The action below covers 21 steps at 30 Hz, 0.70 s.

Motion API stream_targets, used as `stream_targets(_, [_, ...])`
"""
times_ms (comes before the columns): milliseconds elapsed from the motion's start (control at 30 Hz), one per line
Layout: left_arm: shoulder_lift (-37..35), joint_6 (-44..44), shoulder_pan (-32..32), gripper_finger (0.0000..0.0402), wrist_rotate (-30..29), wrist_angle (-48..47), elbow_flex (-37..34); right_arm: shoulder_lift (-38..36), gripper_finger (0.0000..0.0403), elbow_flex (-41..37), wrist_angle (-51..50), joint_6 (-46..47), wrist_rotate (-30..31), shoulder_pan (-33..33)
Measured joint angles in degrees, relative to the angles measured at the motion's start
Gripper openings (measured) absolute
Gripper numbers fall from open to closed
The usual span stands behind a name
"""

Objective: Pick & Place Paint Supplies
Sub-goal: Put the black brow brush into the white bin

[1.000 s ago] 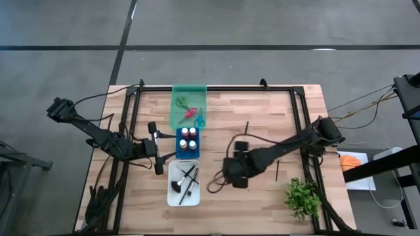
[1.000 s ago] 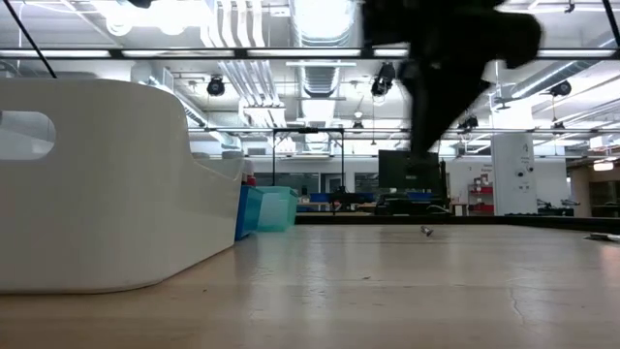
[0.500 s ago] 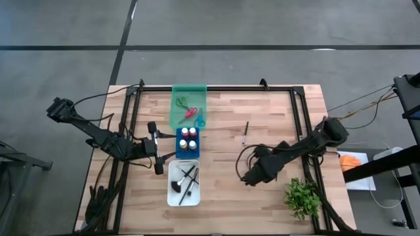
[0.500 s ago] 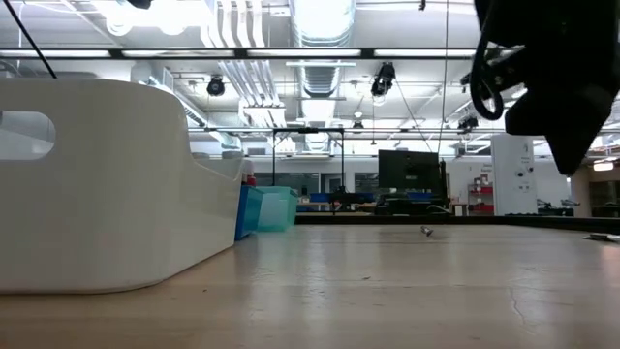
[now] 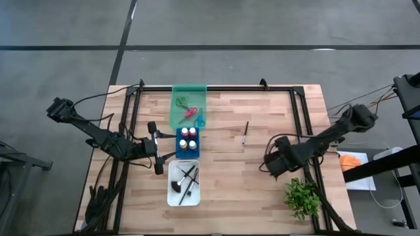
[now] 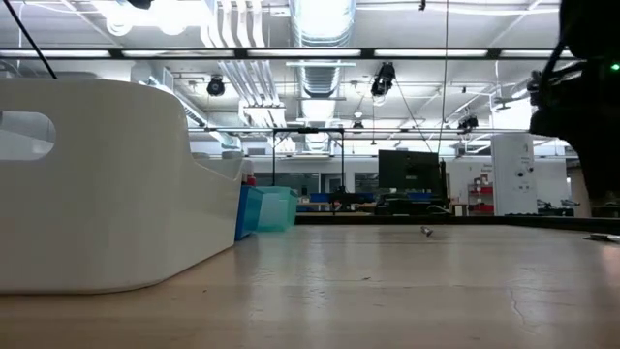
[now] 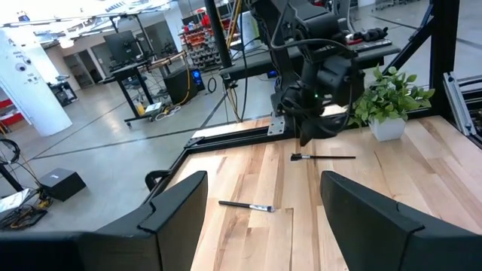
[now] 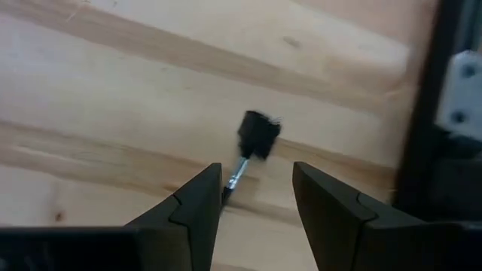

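Note:
Two thin brushes lie flat on the wood. One brush is mid-table, apart from both arms. The other brush, with a black head, lies under my right gripper, near the table's right rail. The high view hides it, but the left wrist view shows this brush below the right arm. My right gripper is open, its fingers hovering either side of the handle. My left gripper waits open, left of the blue tray of paint bottles. Scissors lie in the green tray.
The white tray holds several brushes, and in the low view its wall fills the left. A leafy plant stands at the near right corner, close to my right arm. Black frame rails run along the table's sides.
My right gripper has travelled from beside the white tray toward the table's right edge, and now stands over the brush by the right rail. The mid-table brush, close to the arm a second ago, now lies clear of it. My left arm kept still.

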Motion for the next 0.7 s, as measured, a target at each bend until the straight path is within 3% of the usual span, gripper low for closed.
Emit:
stream_targets(400, [0.00, 0.10, -0.02, 0.0267, 0.00, 0.00, 0.00, -6.45, 0.0164, -14.01, 14.20, 6.56, 0.14, 0.36])
stream_targets(700, [0.00, 0.15, -0.02, 0.0267, 0.00, 0.00, 0.00, -7.59, 0.0164, -18.20, 18.86, 8.03, 0.85, 0.08])
